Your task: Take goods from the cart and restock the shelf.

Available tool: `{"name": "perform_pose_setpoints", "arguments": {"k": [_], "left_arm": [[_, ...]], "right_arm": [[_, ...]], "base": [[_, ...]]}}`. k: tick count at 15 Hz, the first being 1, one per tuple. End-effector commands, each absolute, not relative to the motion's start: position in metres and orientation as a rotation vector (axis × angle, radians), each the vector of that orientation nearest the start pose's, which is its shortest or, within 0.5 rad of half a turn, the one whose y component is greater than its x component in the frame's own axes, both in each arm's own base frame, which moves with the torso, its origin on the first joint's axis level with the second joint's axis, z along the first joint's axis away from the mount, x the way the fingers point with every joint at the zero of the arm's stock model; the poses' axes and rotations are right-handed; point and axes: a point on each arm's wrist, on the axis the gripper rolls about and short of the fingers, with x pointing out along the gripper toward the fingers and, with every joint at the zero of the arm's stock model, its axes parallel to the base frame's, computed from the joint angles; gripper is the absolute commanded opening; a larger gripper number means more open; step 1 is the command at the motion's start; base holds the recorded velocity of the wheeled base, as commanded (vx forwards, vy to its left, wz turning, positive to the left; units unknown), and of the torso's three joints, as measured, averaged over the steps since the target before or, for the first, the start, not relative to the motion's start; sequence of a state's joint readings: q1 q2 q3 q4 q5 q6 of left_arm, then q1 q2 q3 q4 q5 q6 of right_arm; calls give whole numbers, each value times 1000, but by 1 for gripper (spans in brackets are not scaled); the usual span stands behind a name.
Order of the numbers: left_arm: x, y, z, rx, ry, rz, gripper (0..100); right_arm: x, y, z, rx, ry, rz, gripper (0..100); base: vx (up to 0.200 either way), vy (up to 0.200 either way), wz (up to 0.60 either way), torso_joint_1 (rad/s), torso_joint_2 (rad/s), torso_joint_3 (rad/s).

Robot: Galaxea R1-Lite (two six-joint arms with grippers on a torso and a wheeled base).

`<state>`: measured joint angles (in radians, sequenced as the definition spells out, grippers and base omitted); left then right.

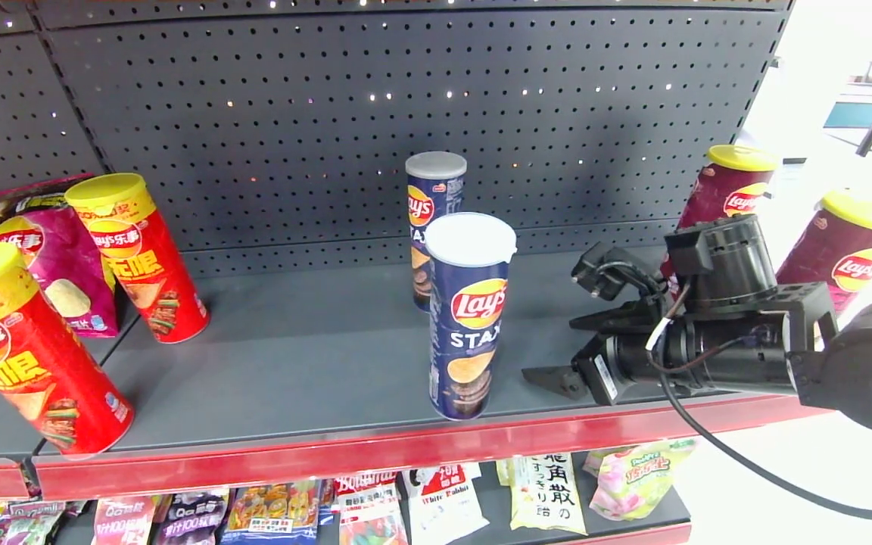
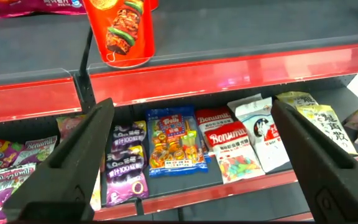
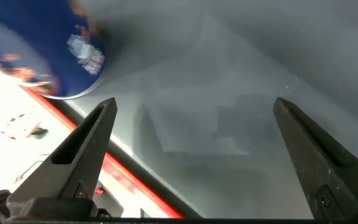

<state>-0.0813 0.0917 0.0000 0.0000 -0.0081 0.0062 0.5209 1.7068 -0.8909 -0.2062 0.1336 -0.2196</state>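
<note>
Beside the blue chip can (image 1: 469, 318), right claw (image 1: 549, 348) agape

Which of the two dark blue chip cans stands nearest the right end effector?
The white-lidded dark blue cylindrical can at the shelf's red front edge; the grey-lidded one stands farther back.

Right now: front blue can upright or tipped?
Upright. The front blue can stands on its base by the shelf's red edge, lid level on top. The right gripper sits beside it, jaws open, not touching.
</note>
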Motion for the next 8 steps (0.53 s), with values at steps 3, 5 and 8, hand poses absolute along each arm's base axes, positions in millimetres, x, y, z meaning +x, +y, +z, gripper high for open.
{"name": "perform_pose_setpoints", "arguments": {"k": [3, 5, 8], "left_arm": [[-16, 1, 77, 10, 93, -91, 100], [-16, 1, 77, 10, 93, -91, 100], [-16, 1, 77, 10, 93, -89, 100]], "right_arm": [[267, 158, 152, -333, 571, 698, 100], [273, 161, 154, -330, 559, 696, 100], [277, 166, 152, -335, 562, 704, 100]], "base": [[0, 0, 0, 0, 0, 0], [0, 0, 0, 0, 0, 0], [0, 0, 0, 0, 0, 0]]}}
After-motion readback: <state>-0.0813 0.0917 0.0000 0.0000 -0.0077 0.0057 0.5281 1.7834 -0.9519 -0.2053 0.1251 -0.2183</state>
